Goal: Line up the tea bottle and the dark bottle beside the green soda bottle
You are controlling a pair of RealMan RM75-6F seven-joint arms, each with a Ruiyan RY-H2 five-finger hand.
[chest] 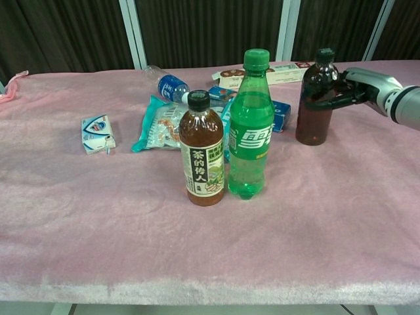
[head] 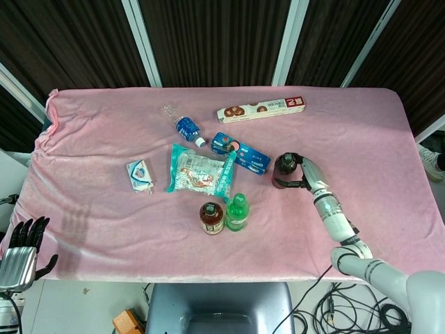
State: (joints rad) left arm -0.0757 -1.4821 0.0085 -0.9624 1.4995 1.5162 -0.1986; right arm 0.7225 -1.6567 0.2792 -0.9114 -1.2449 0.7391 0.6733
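Observation:
The tea bottle [head: 211, 217] [chest: 202, 151] stands upright, touching the left side of the green soda bottle [head: 236, 212] [chest: 250, 128] near the table's front. Further back and to the right stands the dark bottle [head: 284, 171] [chest: 315, 105] with a black cap. My right hand [head: 304, 175] [chest: 355, 86] grips its upper part from the right, fingers wrapped around the shoulder. My left hand [head: 21, 245] hangs low off the table's front left corner, fingers spread and holding nothing.
Behind the two front bottles lie a teal snack packet [head: 200, 170], a blue biscuit pack [head: 240, 153], a fallen water bottle [head: 182, 125] [chest: 165, 83] and a long cookie box [head: 261, 109]. A small white-blue packet [head: 140, 174] [chest: 97, 133] sits at the left.

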